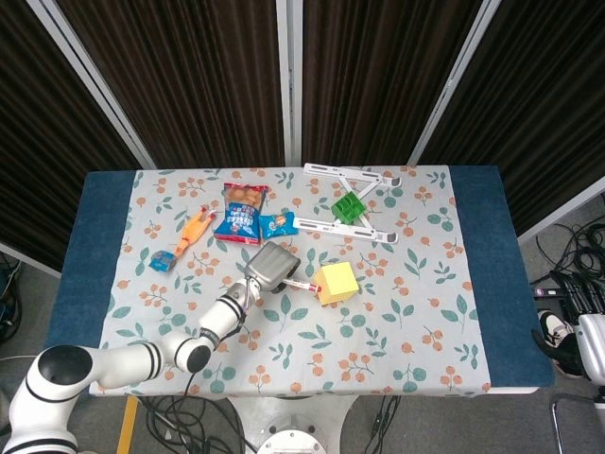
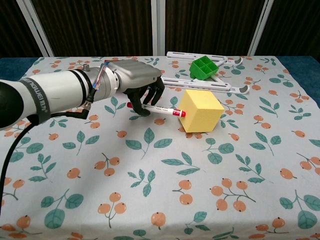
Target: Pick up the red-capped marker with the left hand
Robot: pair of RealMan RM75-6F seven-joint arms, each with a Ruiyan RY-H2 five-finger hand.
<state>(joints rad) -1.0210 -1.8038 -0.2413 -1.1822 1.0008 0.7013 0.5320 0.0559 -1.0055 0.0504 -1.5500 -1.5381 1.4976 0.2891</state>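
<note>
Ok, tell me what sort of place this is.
Probably a robot test setup in a lab, not a home: a table with a floral cloth holding unrelated odds and ends, dark curtain panels behind it, and loose cables on the floor.

desk (image 1: 482, 284) under blue cover, floral cloth (image 1: 406, 322) with orange berries and green leaves spread on top. yellow cube (image 1: 337, 283) on cloth just right of left hand (image 1: 272, 267), tilted. blue snack bag (image 1: 240, 215) behind hand, small blue packet (image 1: 278, 224) just beside it. rubber chicken (image 1: 192, 231) far left of hand, small blue item (image 1: 162, 262) at its near end. white folding stand (image 1: 345, 201) behind and right of hand, green tray (image 1: 349, 206) lying on it.
</note>
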